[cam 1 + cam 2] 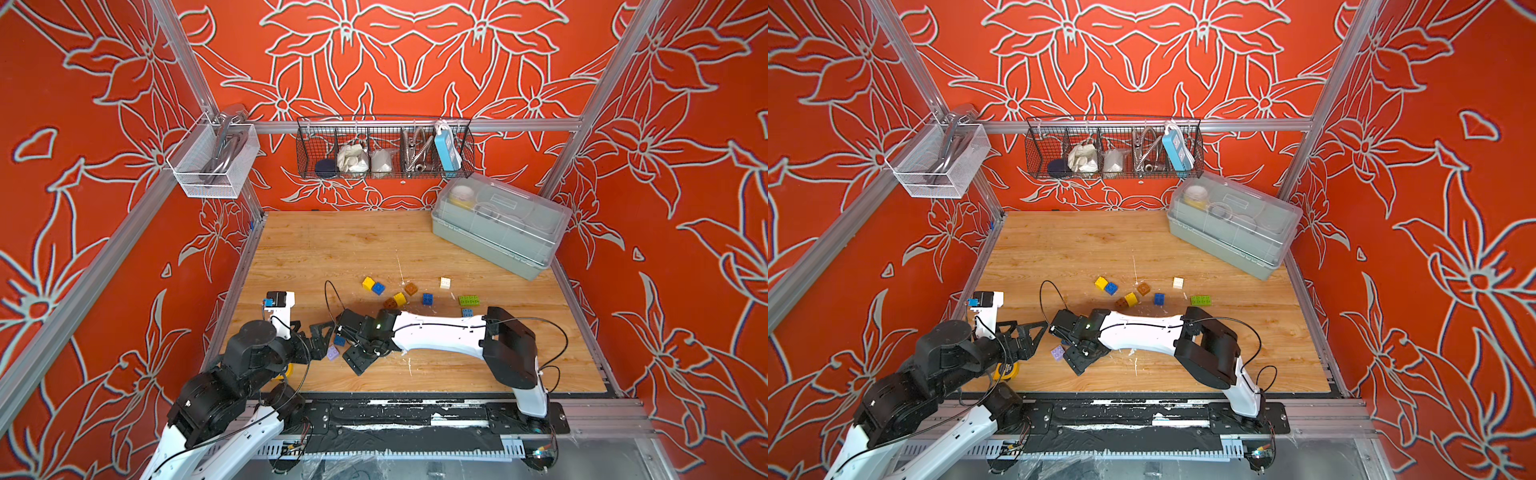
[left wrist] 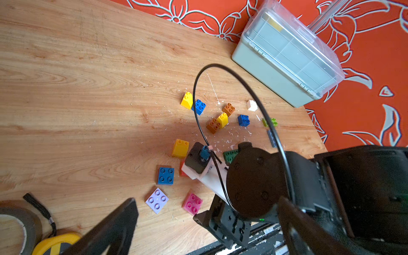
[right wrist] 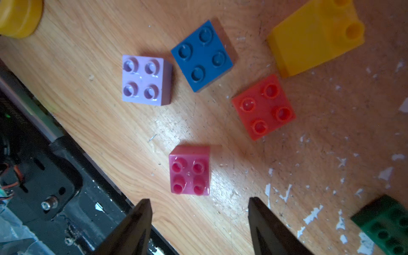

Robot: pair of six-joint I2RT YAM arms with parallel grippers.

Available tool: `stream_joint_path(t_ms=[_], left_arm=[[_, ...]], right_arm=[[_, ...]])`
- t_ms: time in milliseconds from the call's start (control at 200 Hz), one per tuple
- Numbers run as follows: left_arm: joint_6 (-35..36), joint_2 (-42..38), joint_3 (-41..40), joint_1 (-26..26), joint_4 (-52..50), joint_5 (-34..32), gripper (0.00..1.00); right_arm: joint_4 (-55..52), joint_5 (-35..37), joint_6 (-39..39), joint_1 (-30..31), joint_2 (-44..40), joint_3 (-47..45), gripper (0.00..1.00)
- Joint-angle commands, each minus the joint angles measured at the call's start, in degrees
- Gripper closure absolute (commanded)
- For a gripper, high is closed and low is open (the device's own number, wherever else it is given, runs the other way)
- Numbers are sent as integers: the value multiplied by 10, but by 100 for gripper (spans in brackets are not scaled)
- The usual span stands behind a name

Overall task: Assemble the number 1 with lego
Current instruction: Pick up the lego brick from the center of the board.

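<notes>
Picking stage, right jaws open just short of the pink brick (image 3: 189, 170), left jaws open too, next: lower, squeeze

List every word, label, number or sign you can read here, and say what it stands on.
No text is readable in any view.
Box: a label-like patch on the lid, too blurred to read.
Power strip in the wire basket: no legible print.
Pink brick, close in the right wrist view: no lettering shows on its studs. The other bricks are the same.
</notes>
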Motion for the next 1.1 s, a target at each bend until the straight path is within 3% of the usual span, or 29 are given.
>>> stream_joint_path(t_ms=[0,475,696,861,1096], left_arm=[[-3,-1,-4,-3,11,6,1],[0,3,-5,-2,14,6,1],[0,0,-6,0,15,6,1],[1,3,-6,2,16,8,2],[1,5,-6,2,17,9,1]], right_arm=[[-41,-9,-15,0,33,35,27],[-34,-29,-1,1,80,59,35],[-17,10,30,1,62,29,58],[-1,38,99,-12,13,-22,85],[-60,85,239,-50,-76,-79,95]])
